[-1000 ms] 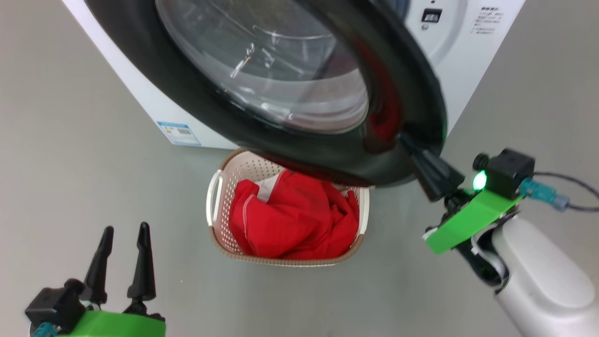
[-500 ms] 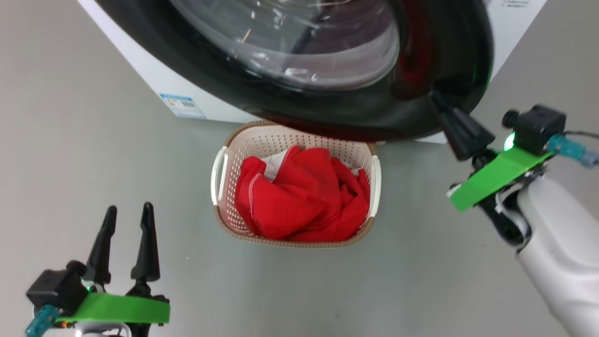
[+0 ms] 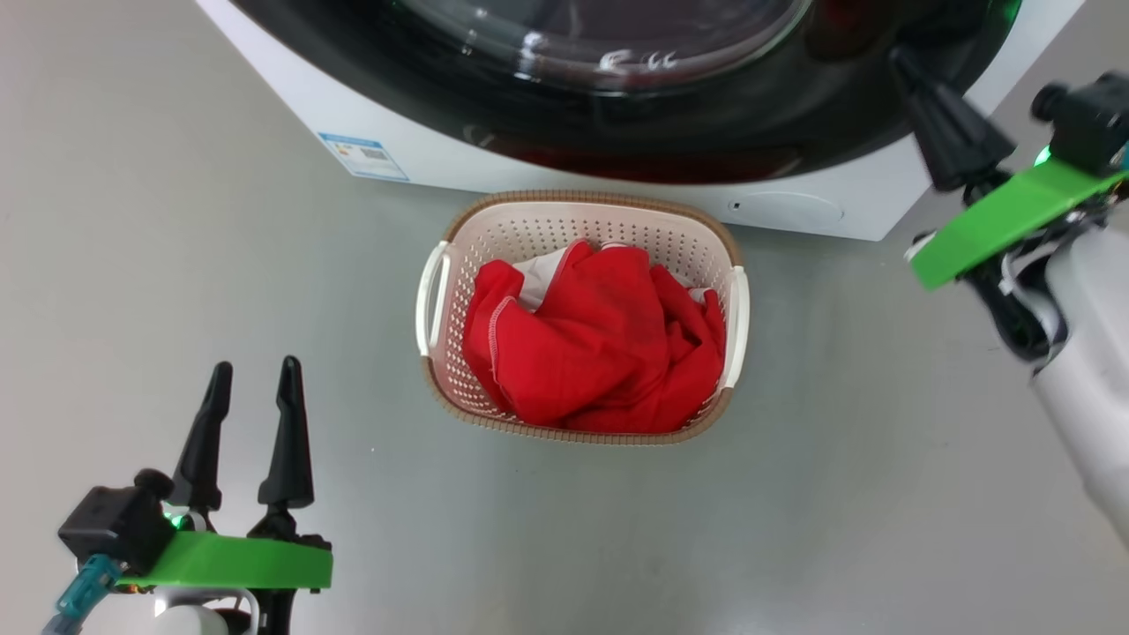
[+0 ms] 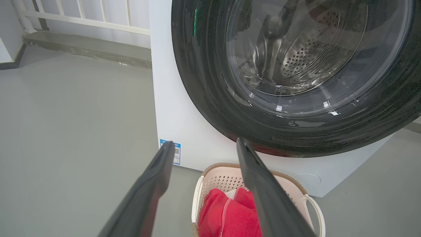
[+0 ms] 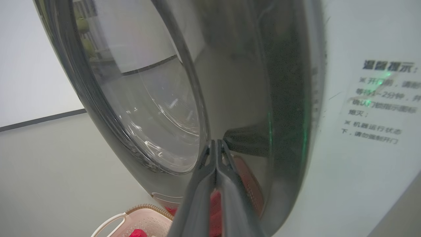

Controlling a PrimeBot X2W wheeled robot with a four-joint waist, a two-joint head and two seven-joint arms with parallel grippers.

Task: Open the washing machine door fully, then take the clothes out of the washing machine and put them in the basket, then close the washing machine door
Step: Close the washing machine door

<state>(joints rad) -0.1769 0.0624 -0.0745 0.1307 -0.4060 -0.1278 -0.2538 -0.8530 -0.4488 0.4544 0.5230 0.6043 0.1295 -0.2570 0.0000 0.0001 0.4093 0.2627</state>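
- The basket (image 3: 520, 234) stands on the grey floor (image 3: 176, 291). It has a brown rim and a white handle on each side.
- The red clothes (image 3: 600, 353) lie heaped inside the basket and fill most of it. A bit of white cloth shows at the far edge of the heap.
- The washing machine (image 3: 423, 163) stands just behind the basket. Its white base is close to the basket's far rim, but whether the two touch cannot be told.
- The door (image 3: 706, 132), a round glossy black ring with glass in the middle, hangs above the basket's far rim. It looks flat against the machine's front, but whether it is latched cannot be told.
- In the left wrist view the steel drum (image 4: 306, 56) shows through the glass, with no red in it.
- The right gripper (image 3: 901, 62) is beyond the basket's far right corner and higher up. Its fingers are pressed together with nothing between them, and the tips rest on the door's black ring near its right edge.
- The left gripper (image 3: 256, 363) is on the near left of the basket, well apart from it. Its fingers are spread wide and empty, pointing towards the machine.
- A small blue sticker (image 3: 363, 156) sits on the machine's lower corner, to the far left of the basket.
- A round flap (image 3: 781, 210) sits low on the machine's front, just past the basket's far right corner.
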